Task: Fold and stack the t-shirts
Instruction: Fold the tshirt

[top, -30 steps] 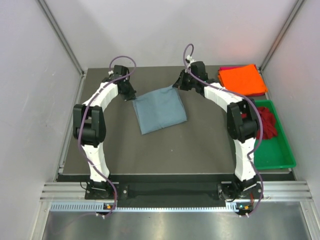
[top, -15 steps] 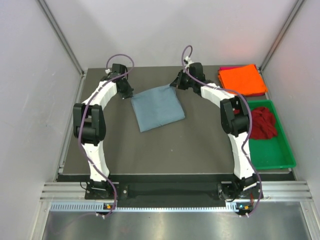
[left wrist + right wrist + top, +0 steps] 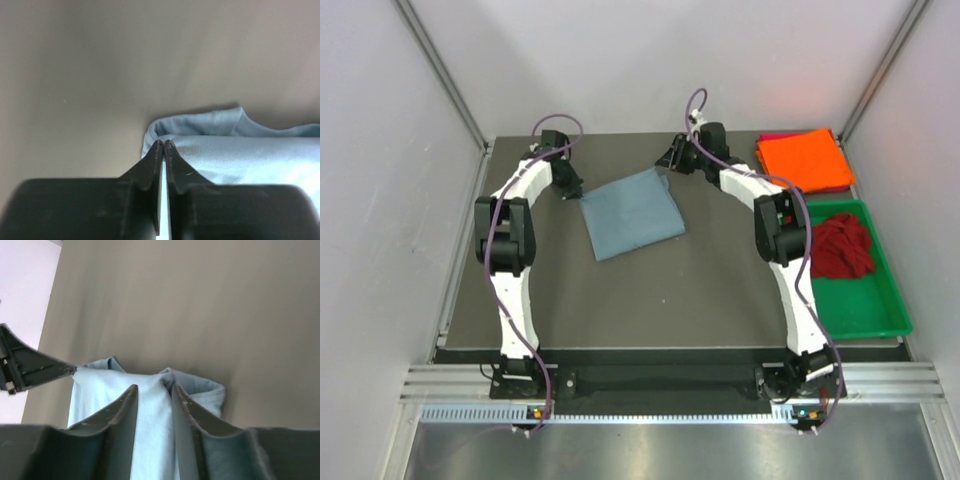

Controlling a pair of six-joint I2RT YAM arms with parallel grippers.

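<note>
The dusty blue-grey t-shirt (image 3: 630,212) lies folded on the dark table, toward the back. My left gripper (image 3: 572,189) is at its far left corner, shut on the shirt's edge (image 3: 210,150), with the fingertips (image 3: 157,146) pressed together on a thin strip of cloth. My right gripper (image 3: 667,164) is at the far right corner. Its jaws stand apart, and the shirt's cloth (image 3: 150,430) lies loose between the two fingers (image 3: 125,400). A folded orange t-shirt (image 3: 805,158) rests on a magenta-pink one (image 3: 772,136) at the back right. The dark red t-shirt (image 3: 842,246) lies crumpled.
A green plastic tray (image 3: 880,312) at the right edge holds the dark red shirt. Grey walls and metal frame posts close in the table at the back and on both sides. My left gripper's finger (image 3: 35,371) shows at the left of the right wrist view.
Both arms have come down a little, and the blue-grey shirt has slid a little left and back. The right gripper's jaws have come apart; the left stays shut.
</note>
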